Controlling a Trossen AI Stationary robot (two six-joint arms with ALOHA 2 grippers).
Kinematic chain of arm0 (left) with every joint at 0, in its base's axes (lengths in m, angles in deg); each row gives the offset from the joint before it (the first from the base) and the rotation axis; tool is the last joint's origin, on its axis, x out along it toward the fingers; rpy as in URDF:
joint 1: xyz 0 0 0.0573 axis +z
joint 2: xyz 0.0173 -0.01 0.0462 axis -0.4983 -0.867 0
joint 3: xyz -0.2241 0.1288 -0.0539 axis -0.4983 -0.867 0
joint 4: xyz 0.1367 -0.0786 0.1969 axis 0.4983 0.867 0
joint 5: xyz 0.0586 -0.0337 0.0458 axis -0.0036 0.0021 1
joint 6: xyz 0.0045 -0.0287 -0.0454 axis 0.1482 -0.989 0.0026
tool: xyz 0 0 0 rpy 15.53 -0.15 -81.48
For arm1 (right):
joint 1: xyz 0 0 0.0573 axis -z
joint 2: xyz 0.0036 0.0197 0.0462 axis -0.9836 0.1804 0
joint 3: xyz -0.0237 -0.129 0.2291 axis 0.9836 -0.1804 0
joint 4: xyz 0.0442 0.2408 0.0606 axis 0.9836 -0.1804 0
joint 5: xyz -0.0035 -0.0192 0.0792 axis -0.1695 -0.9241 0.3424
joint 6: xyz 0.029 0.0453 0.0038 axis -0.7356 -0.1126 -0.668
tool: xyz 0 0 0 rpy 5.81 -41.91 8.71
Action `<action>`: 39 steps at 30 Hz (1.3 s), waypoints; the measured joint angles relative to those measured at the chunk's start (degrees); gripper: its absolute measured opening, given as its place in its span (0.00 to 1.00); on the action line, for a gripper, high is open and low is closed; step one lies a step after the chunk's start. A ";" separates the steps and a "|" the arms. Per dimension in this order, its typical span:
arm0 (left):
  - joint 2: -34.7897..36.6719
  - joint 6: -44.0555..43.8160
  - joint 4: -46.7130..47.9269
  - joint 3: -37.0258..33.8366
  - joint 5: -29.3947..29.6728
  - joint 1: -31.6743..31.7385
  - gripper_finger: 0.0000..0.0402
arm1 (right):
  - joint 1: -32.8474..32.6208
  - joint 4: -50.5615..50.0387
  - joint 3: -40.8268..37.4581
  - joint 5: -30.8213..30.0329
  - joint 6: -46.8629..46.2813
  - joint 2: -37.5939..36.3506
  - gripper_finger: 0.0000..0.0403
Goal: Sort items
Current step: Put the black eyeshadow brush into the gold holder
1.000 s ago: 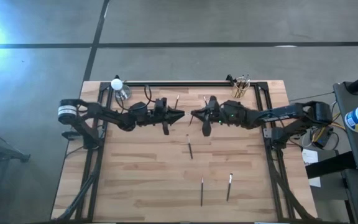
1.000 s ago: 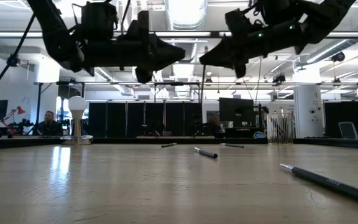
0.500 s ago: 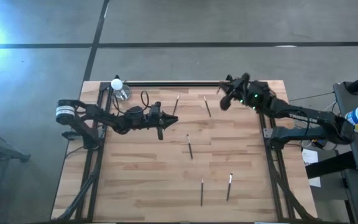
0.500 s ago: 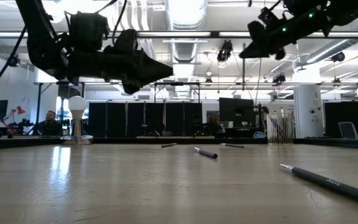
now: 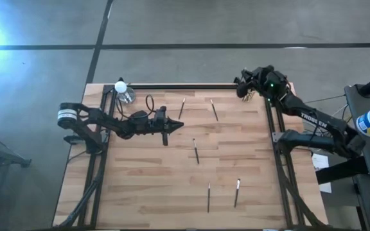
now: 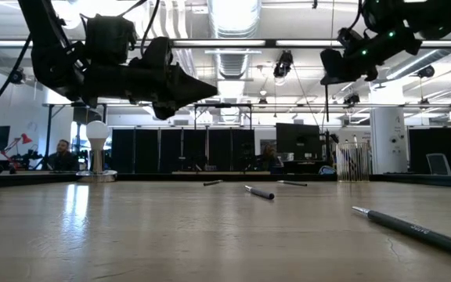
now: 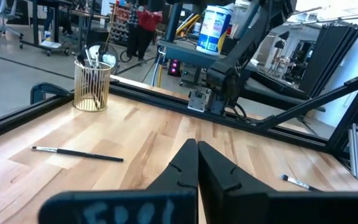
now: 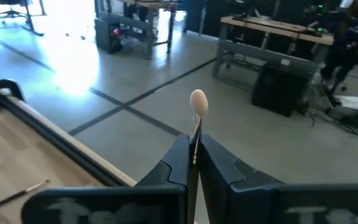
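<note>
The wooden tabletop carries five loose brushes: two near the front edge at 6 o'clock, one near the centre, and two toward the far edge at 12 o'clock. Above it at about 10 o'clock the left hand hangs with fingers pressed together, empty. Farthest, at 1 o'clock over the far right corner, the right hand pinches a pale-tipped brush above the cup of brushes.

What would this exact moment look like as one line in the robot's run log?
right gripper: shut on brush, above cup of brushes at far right corner | left gripper: shut, empty, hovering mid-table | table: five brushes loose
</note>
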 joint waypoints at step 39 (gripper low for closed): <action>-0.02 -1.04 0.39 -0.39 1.25 0.15 0.00 | 9.65 -4.59 -6.70 -2.85 -6.17 8.11 0.18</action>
